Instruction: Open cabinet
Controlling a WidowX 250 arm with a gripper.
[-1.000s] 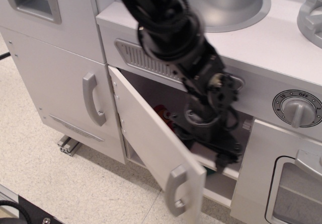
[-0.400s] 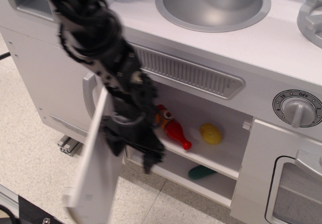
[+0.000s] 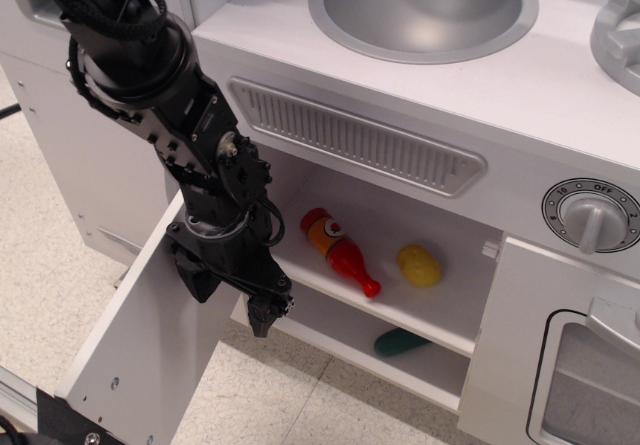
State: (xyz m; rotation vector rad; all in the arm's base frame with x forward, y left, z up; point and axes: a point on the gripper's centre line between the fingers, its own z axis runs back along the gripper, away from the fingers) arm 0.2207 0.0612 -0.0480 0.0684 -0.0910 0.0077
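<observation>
One gripper (image 3: 262,310) hangs from my black arm (image 3: 150,75) just in front of the swung-out door (image 3: 140,335), and I cannot tell whether its fingers are apart or together. Beyond it the cabinet (image 3: 400,265) stands wide open, its door pointing out toward me and down-left over the speckled floor (image 3: 290,405), with a red bottle (image 3: 340,252) and yellow lemon (image 3: 420,265) on the inner shelf and a green item (image 3: 400,342) below. Compared with a moment ago, the door has swung further open and the arm has shifted left.
</observation>
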